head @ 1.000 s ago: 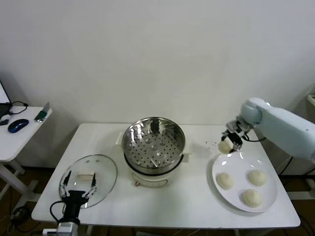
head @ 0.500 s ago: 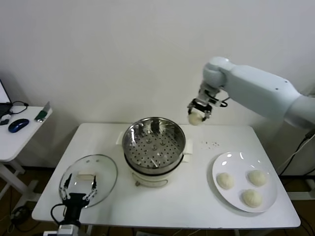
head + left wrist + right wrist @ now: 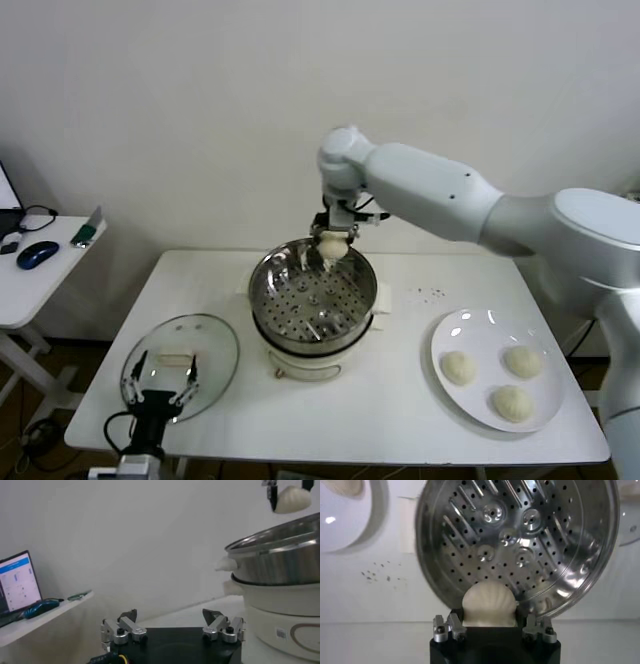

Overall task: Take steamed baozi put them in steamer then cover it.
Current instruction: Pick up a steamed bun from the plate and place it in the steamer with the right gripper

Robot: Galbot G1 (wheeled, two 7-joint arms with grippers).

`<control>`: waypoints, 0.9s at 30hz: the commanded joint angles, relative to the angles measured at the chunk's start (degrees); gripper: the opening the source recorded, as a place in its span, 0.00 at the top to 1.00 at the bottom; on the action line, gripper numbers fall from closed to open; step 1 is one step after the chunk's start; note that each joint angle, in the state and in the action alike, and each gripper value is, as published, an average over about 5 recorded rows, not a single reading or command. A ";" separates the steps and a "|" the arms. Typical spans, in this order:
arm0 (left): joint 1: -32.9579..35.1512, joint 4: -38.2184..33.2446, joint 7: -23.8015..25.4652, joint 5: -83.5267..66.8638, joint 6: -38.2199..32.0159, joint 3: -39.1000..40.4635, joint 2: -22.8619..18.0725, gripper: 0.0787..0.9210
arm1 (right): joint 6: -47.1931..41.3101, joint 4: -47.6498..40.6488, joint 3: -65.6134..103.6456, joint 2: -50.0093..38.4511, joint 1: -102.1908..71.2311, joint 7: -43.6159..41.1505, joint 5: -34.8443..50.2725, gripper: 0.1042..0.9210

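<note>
My right gripper [image 3: 332,240] is shut on a cream-white steamed baozi [image 3: 331,246], held just above the far rim of the steamer [image 3: 312,292]. In the right wrist view the baozi [image 3: 489,604] sits between the fingers, with the steamer's empty perforated bottom [image 3: 520,540] below it. Three more baozi [image 3: 458,367] [image 3: 522,360] [image 3: 512,402] lie on the white plate [image 3: 480,328] at the right. My left gripper [image 3: 160,388] stands open over the near edge of the glass lid [image 3: 180,350], which lies flat on the table left of the steamer. The left wrist view shows its open jaws [image 3: 172,625] and the steamer [image 3: 280,555] beyond.
The white table [image 3: 400,400] carries a few crumbs [image 3: 432,293] between steamer and plate. A smaller side table [image 3: 40,280] at the far left holds a mouse [image 3: 36,254] and a phone [image 3: 86,232]. A wall stands close behind.
My right arm has swung left from above the plate across the table, carrying the baozi to above the steamer's far rim. The left arm has not moved.
</note>
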 commanded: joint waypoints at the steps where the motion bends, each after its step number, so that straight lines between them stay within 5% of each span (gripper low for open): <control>1: 0.37 0.17 -0.05 -0.09 -0.23 -0.08 0.10 0.12 | 2.53 -6.12 2.72 5.99 -5.71 1.40 -7.97 0.31; 19: 1.00 1.09 -0.16 -0.25 -0.77 -0.10 0.22 0.12 | -0.26 -10.97 3.45 7.06 -9.04 1.20 -8.28 0.30; 27: 1.04 1.11 -0.18 -0.15 -0.81 -0.05 0.19 0.12 | -0.75 -8.02 3.70 5.33 -7.79 0.42 -5.90 0.15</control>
